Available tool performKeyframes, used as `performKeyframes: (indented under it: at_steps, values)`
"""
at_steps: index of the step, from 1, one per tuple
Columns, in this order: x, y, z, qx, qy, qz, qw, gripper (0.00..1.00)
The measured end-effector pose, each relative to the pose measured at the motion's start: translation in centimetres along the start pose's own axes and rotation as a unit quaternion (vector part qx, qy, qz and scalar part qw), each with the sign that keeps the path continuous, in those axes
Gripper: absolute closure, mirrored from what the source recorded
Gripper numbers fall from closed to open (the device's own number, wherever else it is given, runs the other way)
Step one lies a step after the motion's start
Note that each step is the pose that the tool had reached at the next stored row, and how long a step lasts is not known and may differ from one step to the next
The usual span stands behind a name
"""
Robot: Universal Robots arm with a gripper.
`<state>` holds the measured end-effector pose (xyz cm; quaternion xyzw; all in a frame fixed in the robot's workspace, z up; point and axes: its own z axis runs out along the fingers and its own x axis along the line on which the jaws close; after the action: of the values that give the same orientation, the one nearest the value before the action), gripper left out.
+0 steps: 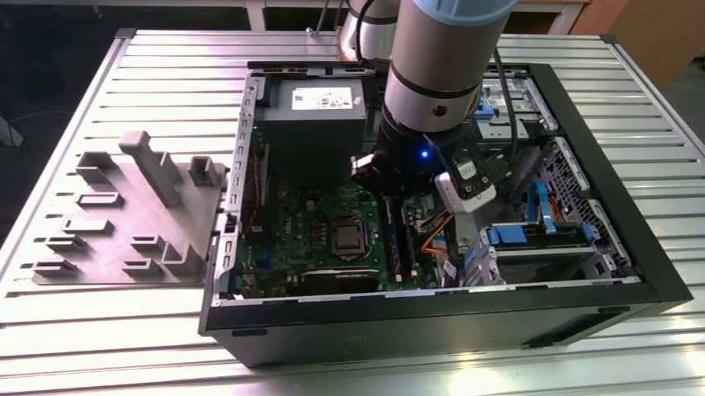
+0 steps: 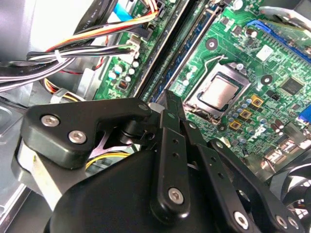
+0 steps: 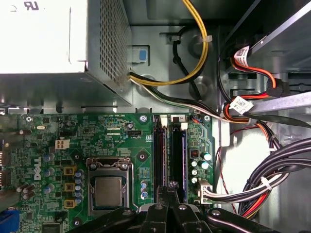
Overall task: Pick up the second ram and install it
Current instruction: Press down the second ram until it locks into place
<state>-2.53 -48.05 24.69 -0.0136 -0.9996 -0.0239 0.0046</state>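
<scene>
The second ram (image 3: 176, 155), a long thin dark memory stick, stood on edge in a slot of the green motherboard (image 3: 116, 145) inside the open black computer case (image 1: 617, 165), beside another dark stick. The black gripper (image 3: 171, 187) hung right over its end, fingers drawn close together, though whether they pinched the stick I could not tell. The case lay on a slatted metal table (image 1: 165, 74) beside a grey moulded holder tray (image 1: 121, 214).

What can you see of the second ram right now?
The second ram is a long, thin dark stick standing on edge in a memory slot on the green circuit board, beside a neighbouring slot. It runs straight along the slot. The tool sits right over one end of it; whether it is fully seated cannot be told.
</scene>
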Motion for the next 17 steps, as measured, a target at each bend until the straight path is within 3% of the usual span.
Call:
performKeyframes:
  at_steps: [6,12,17]
  values:
    - [0.01,0.39,0.04,-0.0004,0.0,0.0,1.0,0.9]
    - [0.05,2.02,0.18,-0.0005,0.0,0.0,1.0,0.9]
    - [0.06,2.21,0.19,-0.0005,0.0,0.0,1.0,0.9]
